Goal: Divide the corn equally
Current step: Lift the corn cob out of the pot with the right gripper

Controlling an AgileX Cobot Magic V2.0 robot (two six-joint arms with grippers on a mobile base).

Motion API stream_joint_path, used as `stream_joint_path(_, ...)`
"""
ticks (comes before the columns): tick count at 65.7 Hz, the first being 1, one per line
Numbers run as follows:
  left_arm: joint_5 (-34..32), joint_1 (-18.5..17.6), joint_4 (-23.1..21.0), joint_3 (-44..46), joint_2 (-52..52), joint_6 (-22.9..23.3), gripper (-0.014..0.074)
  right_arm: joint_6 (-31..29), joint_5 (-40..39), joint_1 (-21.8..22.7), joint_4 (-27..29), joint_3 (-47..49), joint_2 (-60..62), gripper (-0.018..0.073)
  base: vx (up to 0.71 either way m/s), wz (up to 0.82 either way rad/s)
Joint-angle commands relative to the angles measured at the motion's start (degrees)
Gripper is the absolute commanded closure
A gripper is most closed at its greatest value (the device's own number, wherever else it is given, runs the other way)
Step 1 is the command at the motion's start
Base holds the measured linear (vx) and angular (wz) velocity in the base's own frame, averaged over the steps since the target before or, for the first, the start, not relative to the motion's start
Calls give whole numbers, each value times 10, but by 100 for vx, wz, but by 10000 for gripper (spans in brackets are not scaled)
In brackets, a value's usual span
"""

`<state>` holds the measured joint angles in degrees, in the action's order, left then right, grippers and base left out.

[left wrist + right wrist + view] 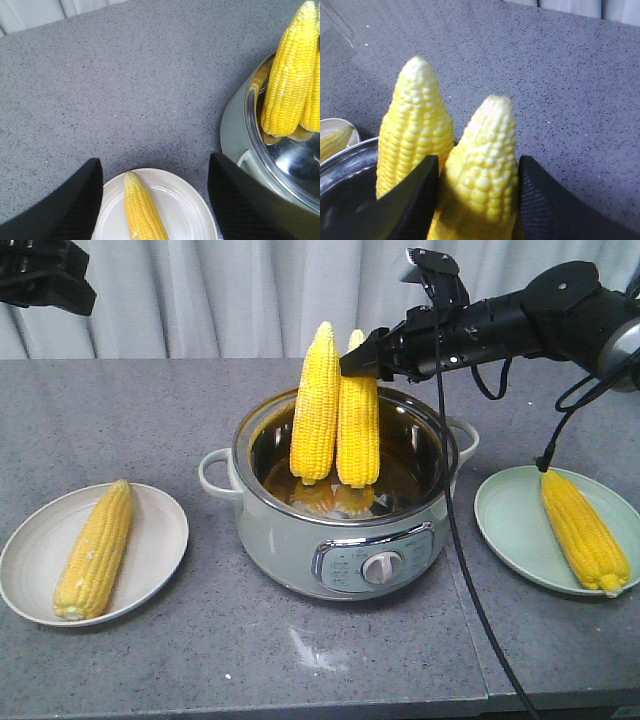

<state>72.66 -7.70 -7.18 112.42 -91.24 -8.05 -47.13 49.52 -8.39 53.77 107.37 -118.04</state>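
Two corn cobs stand upright side by side in the pale green cooking pot (300,550): a taller left cob (316,405) (415,115) and a right cob (358,430) (487,150). My right gripper (362,362) (479,159) reaches in from the right and is shut on the right cob near its tip, one finger wedged between the two cobs. One cob (95,550) (142,210) lies on the white plate (155,540) (185,210). Another cob (585,530) lies on the green plate (505,520). My left gripper (45,280) (155,159) hangs open high above the white plate, holding nothing.
The pot (235,125) sits mid-table with side handles and a front dial (381,567). The right arm's cables (450,510) hang down past the pot's right side. A grey curtain (250,290) closes off the back. The table's front edge runs close below the plates.
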Motion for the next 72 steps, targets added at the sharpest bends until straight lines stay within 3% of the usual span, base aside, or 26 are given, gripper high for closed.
stream_joint_path(1, -14, -3, -9, 15, 20, 1, 149, -4, -6, 1, 24, 16, 32, 296, 0, 0)
stream_joint_path(14, -14, -3, -9, 15, 20, 1, 149, -3, -1, 2, 26, 16, 32, 380, 0, 0)
stream_joint_path(46, -15, -3, -9, 15, 20, 1, 149, -6, -10, 3, 20, 16, 103, 369, 0, 0)
stream_joint_path(57, -14, -3, -10, 15, 20, 1, 149, 6, -12, 3, -43, 16, 148, 365, 0, 0)
stream_joint_path(63, -14, -3, -10, 15, 20, 1, 149, 46, -25, 3, -93, 16, 175, 361, 0, 0)
stream_joint_path(72, -14, -3, -10, 15, 20, 1, 149, 130, -49, 3, -209, 16, 219, 353, 0, 0)
